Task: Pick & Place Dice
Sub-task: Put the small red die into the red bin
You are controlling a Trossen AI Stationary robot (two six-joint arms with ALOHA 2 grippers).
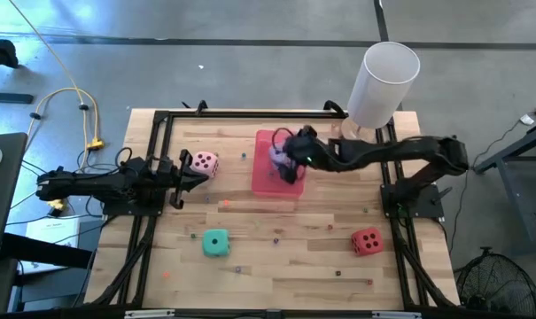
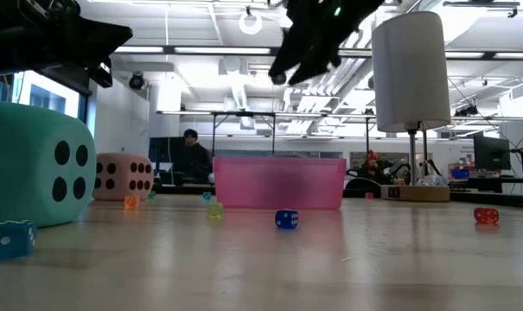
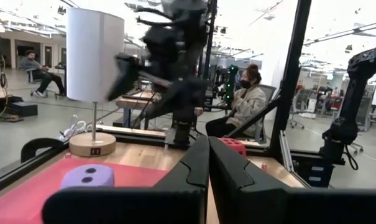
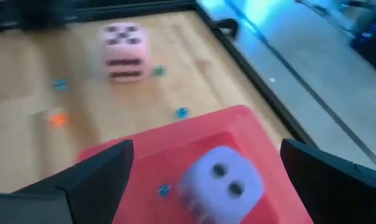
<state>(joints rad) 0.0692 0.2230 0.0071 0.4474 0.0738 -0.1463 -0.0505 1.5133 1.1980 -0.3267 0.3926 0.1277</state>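
Observation:
A purple die [image 4: 222, 180] lies on the floor of the pink tray [image 1: 266, 182], its two-pip face up. My right gripper [image 4: 206, 149] hangs open above it, clear of it, one finger [image 4: 94, 180] on either side in the right wrist view. In the low view this gripper [image 2: 304, 52] is well above the tray [image 2: 278, 181]. The pale pink die [image 1: 204, 163] rests on the table left of the tray. My left gripper [image 1: 186, 175] is shut and held high above the table. The teal die [image 1: 216, 243] and the red die [image 1: 367, 241] sit toward the near edge.
A white cylinder lamp [image 1: 383, 84] on a round wooden base stands at the far right, behind the tray. Several tiny coloured dice lie scattered on the wood, such as a blue one [image 2: 285, 219]. A black frame [image 1: 161, 124] runs around the table. A person [image 3: 247, 99] sits beyond the table.

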